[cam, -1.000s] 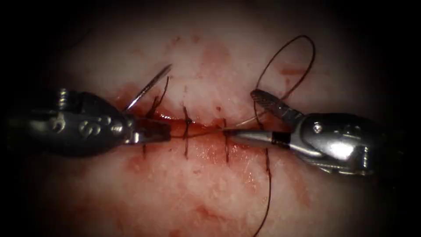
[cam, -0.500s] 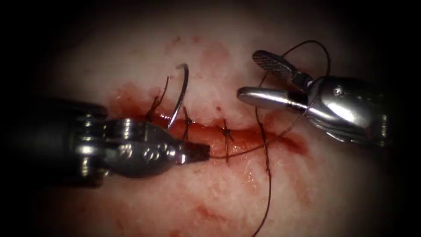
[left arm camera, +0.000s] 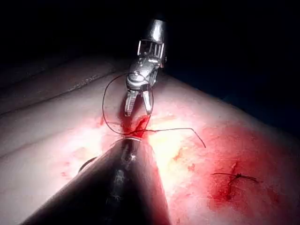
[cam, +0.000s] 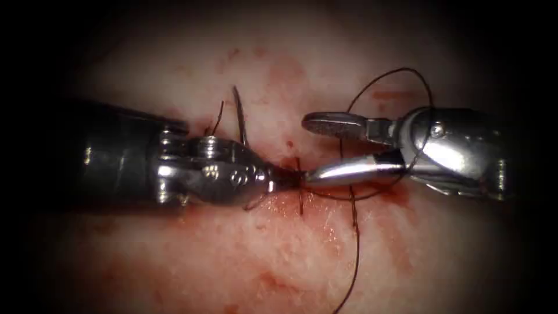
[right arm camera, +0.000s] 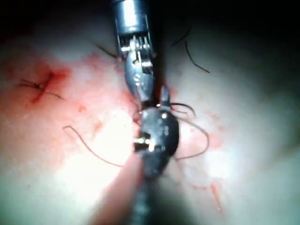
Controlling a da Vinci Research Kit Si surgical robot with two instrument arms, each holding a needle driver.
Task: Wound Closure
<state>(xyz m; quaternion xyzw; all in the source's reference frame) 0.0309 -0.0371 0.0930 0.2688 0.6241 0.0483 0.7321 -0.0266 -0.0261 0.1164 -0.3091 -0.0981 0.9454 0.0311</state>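
two tips nose to nose over the cut

the risk i see: the thread [cam: 356,244] loops around the right tool [cam: 317,148], whose jaws stand wide apart, and could snag there, dragging on the stitches [cam: 300,195] along the cut [cam: 325,189] in the tissue [cam: 279,256]. the left tool [cam: 288,177] lies level from the frame's left, its tip at mid-frame; whether its jaws hold anything, i cannot tell. the needle [cam: 239,119] rises behind its wrist, upper left of centre, above the cut; i cannot tell if it sits in tissue. the right tool reaches in from the right, lower jaw nearly touching the left tip, gripping nothing.
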